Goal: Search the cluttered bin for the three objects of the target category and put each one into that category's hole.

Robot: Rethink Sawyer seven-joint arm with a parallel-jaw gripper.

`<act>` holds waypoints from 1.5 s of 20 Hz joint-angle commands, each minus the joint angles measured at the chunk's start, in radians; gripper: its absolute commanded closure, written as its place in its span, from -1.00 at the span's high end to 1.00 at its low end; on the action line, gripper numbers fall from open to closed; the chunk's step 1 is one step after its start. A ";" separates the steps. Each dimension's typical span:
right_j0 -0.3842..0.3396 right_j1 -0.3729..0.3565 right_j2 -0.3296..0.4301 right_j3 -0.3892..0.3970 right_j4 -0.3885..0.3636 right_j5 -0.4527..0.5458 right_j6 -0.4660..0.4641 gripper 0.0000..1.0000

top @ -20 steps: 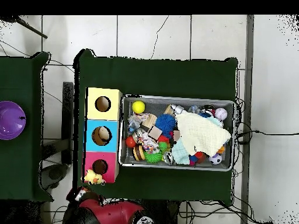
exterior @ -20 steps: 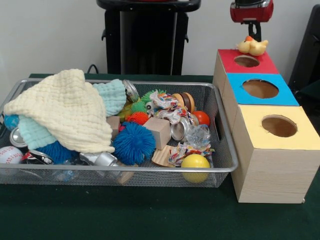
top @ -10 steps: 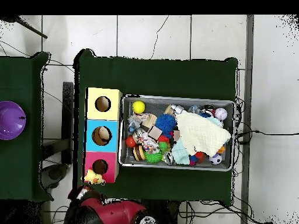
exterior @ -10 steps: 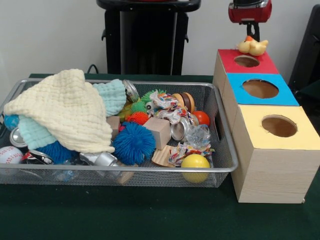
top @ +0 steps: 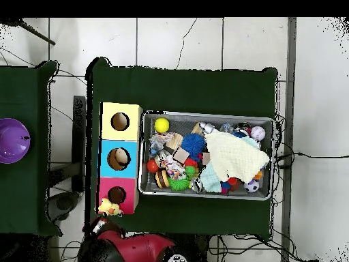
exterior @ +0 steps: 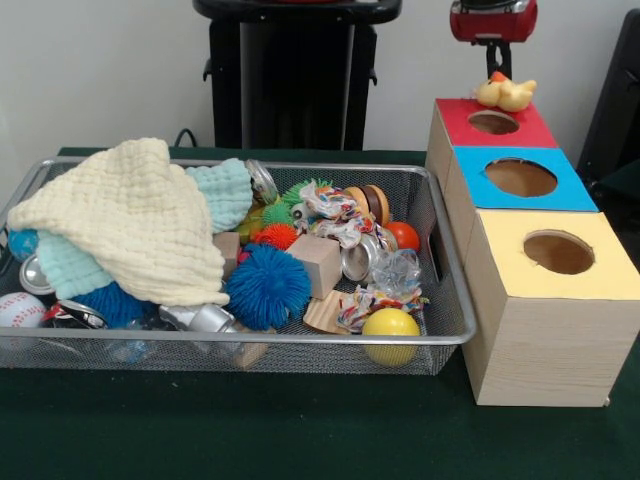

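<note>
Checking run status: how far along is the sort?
Done: a rubber duck sits on the red box beside its hole, not in it. In hand: nothing visible; the gripper hangs above the duck, grasp unclear. Left: the bin is full, clutter partly hidden under the yellow cloth.

The arm [exterior: 493, 20] is cut off by the top edge in the front view; whether the hand is open cannot be told. The cream cloth [exterior: 130, 220] hides much of the bin's [exterior: 440, 335] contents at one end. A baseball [exterior: 20, 310] shows partly. The holes' interiors are dark.
</note>
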 commanded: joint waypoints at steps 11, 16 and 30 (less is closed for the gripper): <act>-0.068 -0.061 0.109 -0.137 0.046 0.149 0.083 -1.00; -0.072 -0.052 0.127 -0.125 0.052 0.112 0.112 -1.00; -0.062 -0.052 0.116 -0.132 0.044 0.119 0.099 -1.00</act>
